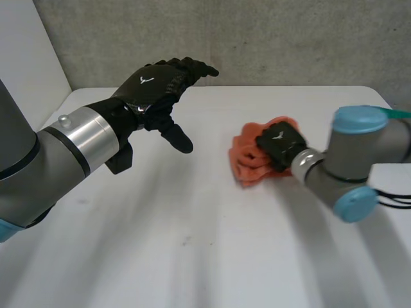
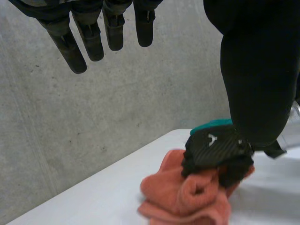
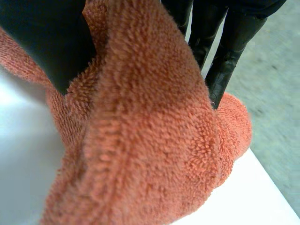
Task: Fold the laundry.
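Task status: judged barely begun; 1 orange towel (image 1: 247,162) is held crumpled in a heap, with no flat fold made and all spreading and folding left. Room: grey concrete wall (image 1: 257,38). Surface: white table (image 1: 192,256), towel toward its right side. Left hand (image 1: 155,85): raised, fingers straight, empty, well apart from towel. Right hand (image 1: 280,146): on the heap, thumb and fingers pinching a ridge of cloth.

Fuzzy terry towel (image 3: 154,140), smooth matt table (image 1: 192,256)
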{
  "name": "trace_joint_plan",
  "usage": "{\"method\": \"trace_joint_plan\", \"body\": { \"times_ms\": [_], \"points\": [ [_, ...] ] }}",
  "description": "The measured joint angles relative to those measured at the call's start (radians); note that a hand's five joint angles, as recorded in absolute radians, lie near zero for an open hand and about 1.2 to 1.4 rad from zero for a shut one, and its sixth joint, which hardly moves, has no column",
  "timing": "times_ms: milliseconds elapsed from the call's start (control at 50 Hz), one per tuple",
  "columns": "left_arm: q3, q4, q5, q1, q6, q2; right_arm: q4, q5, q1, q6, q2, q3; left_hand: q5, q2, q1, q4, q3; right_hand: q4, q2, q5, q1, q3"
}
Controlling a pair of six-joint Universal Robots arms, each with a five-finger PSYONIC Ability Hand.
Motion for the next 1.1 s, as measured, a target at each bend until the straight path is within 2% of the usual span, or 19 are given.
{"method": "trace_joint_plan", "body": {
  "times_ms": [160,180,260,360,420,520,640,900,1100],
  "points": [
    [0.000,0.000,-0.003,0.001,0.001,-0.014,-0.003,-0.116,-0.166,-0.041,0.005,-0.041,0.000,0.000,0.000,0.000,0.000,0.000,0.000,0.000,0.000,0.000],
    [0.000,0.000,-0.007,0.001,0.001,-0.020,-0.004,-0.160,-0.214,-0.071,0.020,-0.075,0.000,0.000,0.000,0.000,0.000,0.000,0.000,0.000,-0.001,0.000],
    [0.000,0.001,-0.017,0.001,0.002,-0.031,-0.005,-0.230,-0.275,-0.117,0.059,-0.166,0.000,0.000,0.000,0.000,0.000,0.000,0.000,0.000,-0.001,0.006],
    [0.000,0.002,-0.025,0.001,0.003,-0.042,-0.011,-0.270,-0.325,-0.122,0.101,-0.302,0.000,0.000,0.000,0.000,0.000,0.000,0.000,0.000,-0.001,0.006],
    [-0.001,0.002,-0.028,0.001,0.003,-0.048,-0.029,-0.280,-0.357,-0.084,0.136,-0.415,0.000,0.000,0.000,0.000,0.000,0.000,0.000,0.000,-0.001,0.006],
    [-0.008,0.003,-0.029,0.002,0.003,-0.052,-0.078,-0.286,-0.449,0.077,0.234,-0.654,0.000,0.000,0.000,0.000,0.000,0.000,0.006,0.000,-0.001,0.006],
    [-0.013,0.004,-0.028,0.005,0.003,-0.052,-0.094,-0.318,-0.557,0.187,0.323,-0.794,0.000,0.000,0.000,0.000,0.000,0.015,0.006,0.000,-0.001,0.015],
    [-0.016,0.005,-0.028,0.006,0.003,-0.061,-0.091,-0.476,-0.665,0.200,0.430,-0.776,0.000,0.000,0.000,0.000,0.000,0.018,0.006,0.000,-0.001,0.019],
    [-0.016,0.005,-0.028,0.005,0.003,-0.065,-0.065,-0.528,-0.709,0.196,0.407,-0.688,0.000,0.000,0.000,0.000,0.000,0.026,0.006,0.000,-0.001,0.019]
  ]
}}
